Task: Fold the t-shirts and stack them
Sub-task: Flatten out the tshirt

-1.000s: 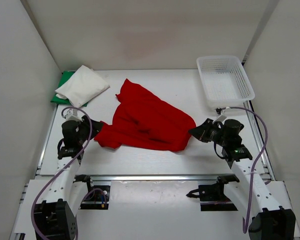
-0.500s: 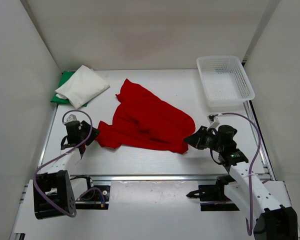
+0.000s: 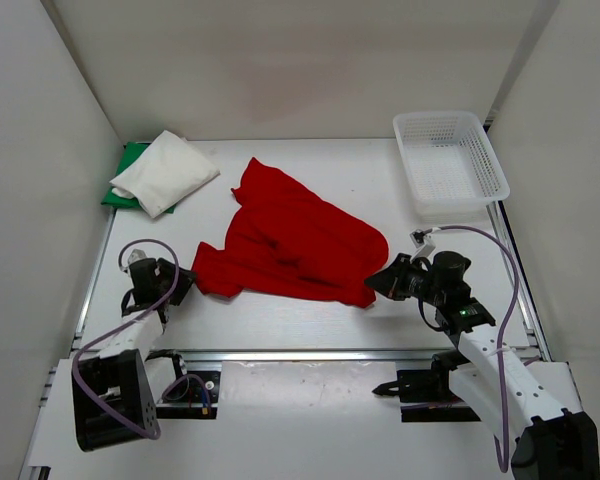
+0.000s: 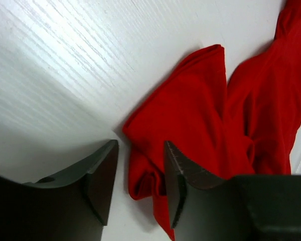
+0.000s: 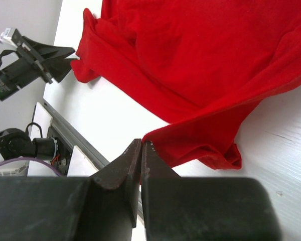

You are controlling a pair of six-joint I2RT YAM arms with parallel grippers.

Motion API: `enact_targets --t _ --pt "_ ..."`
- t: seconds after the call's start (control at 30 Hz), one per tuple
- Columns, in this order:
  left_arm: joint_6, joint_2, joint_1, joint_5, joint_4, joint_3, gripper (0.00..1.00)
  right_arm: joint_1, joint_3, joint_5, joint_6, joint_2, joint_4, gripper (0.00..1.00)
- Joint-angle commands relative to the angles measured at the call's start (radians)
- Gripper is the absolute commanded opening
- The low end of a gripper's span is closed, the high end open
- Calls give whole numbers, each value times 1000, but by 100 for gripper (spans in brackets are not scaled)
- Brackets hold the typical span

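Fold number three, by the look of it. Over in the far left corner of the white table: bright green cloth t-shirt, mostly hidden under the white folded cloth t-shirt lying on top, so stack half built. Then the red cloth t-shirt, sprawled across the middle of the table, rumpled, not flat, no fold in it yet. Off in the far right corner, white plastic mesh basket, well apart from all of it.

Down low at the shirt's left end, left gripper with jaws partly apart and a bunched fold of red sitting in the gap between the fingers. Around the cloth, not clamped on it. At the near right corner, right gripper closed right up, tips on the hem. Looks like a pinch on that edge, hem lifted off the table up to the tips.

So, my read: grabbing both ends to spread the thing out before any actual folding. Next up, probably: close the left jaws on that bunched fold, then pull the two ends apart and lay the shirt flat. Worth watching for a grab of more than one layer on the left, given the doubled-up cloth there. After that, fold it and carry it over onto the white one.
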Motion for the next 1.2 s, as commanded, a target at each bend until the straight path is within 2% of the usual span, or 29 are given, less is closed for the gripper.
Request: enact_targets --t 0.0,0.37,0.43,0.63,0.83,1.03,1.17 --pt "-49 68 -9 12 59 -30 51 11 1 -1 -8 -18 58 0" --pt "-138 101 -20 -39 197 -66 36 8 -2 -14 -2 -11 69 0" --pt "-135 95 -23 -50 188 -55 29 10 -4 -17 -6 -8 69 0" --pt "-92 72 -26 -80 159 -23 22 2 -14 -17 0 4 64 0" --pt "-48 78 -23 -100 130 5 0 5 -2 -14 8 5 64 0" --pt "24 49 -55 -136 72 74 0 -1 13 -10 5 4 59 0" --pt "36 42 -13 -123 59 80 0 -3 18 -8 11 7 58 0"
